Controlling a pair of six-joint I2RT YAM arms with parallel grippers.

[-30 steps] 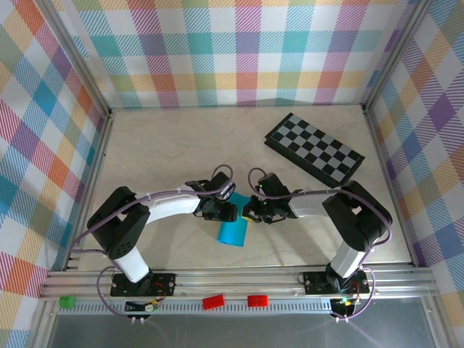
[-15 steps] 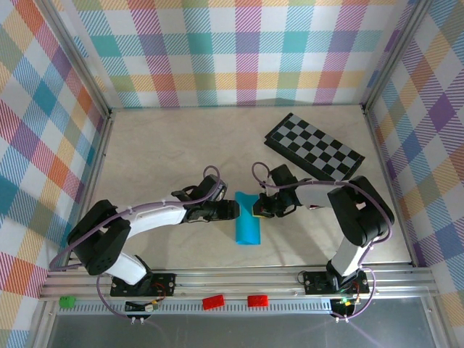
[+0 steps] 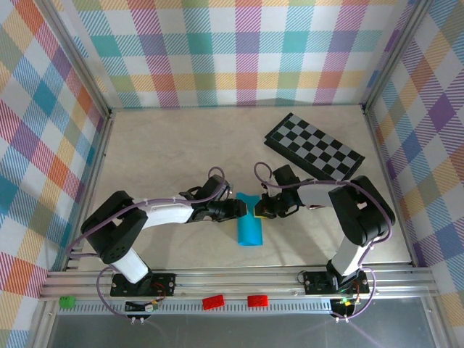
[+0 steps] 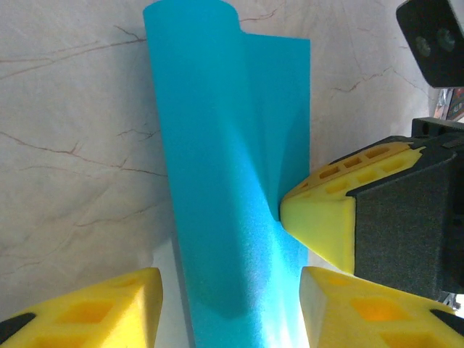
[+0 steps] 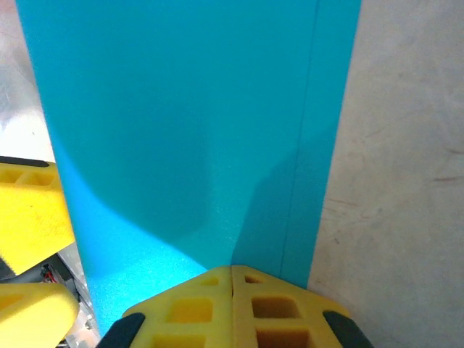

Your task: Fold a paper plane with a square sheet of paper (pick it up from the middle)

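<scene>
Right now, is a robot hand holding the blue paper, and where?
The right gripper is shut on the square sheet of paper, pressing down on top of it. The left gripper stands open astride it.

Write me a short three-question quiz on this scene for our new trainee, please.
1. True or false: the square sheet of paper lies flat and unfolded on the table.
2. Which arm's jaws are shut on the sheet? A) left B) right C) both
3. Fill in: the checkered board lies to the far ___ of the sheet.
Key: 1 false, it is bent over; 2 B, the left arm's jaws stand open; 3 right.
</scene>
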